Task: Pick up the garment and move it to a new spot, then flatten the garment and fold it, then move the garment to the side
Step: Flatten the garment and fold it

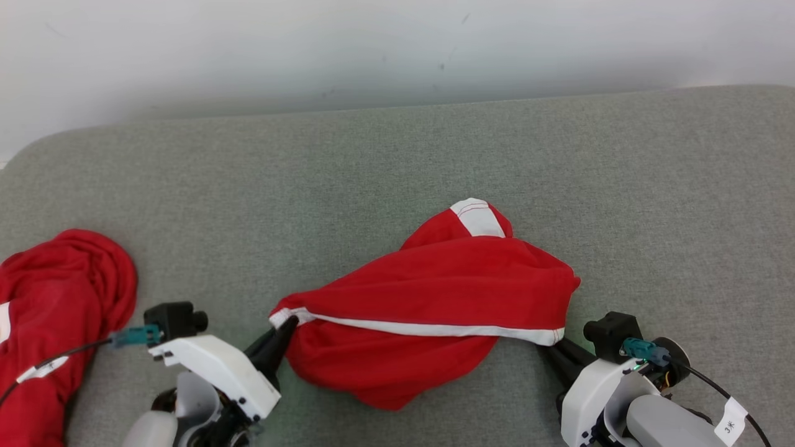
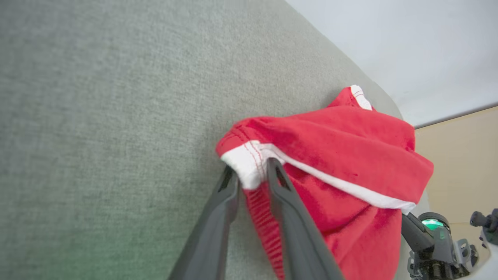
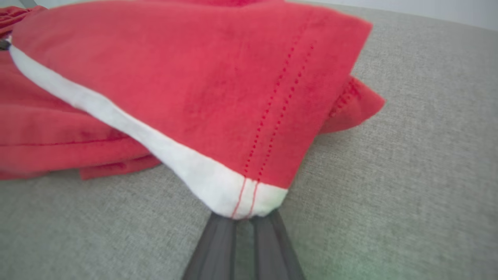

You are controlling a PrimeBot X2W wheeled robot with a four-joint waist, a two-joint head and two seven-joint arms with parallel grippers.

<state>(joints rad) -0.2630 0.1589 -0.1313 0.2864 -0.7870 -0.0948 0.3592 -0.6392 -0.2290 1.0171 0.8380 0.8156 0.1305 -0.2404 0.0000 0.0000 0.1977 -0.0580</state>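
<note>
Left gripper (image 1: 282,332) seen at lower left, dark fingers (image 2: 218,217) closed narrowly on white corner of red cloth garment with white hem band (image 1: 435,292). Right gripper (image 1: 549,349) seen at lower right, fingers pinched nearly together on opposite hem corner. Garment bunched at middle of grey fabric-covered counter (image 1: 397,161), hem stretched between both grippers. Second crumpled red garment (image 1: 56,298) lain at far left, apart.
</note>
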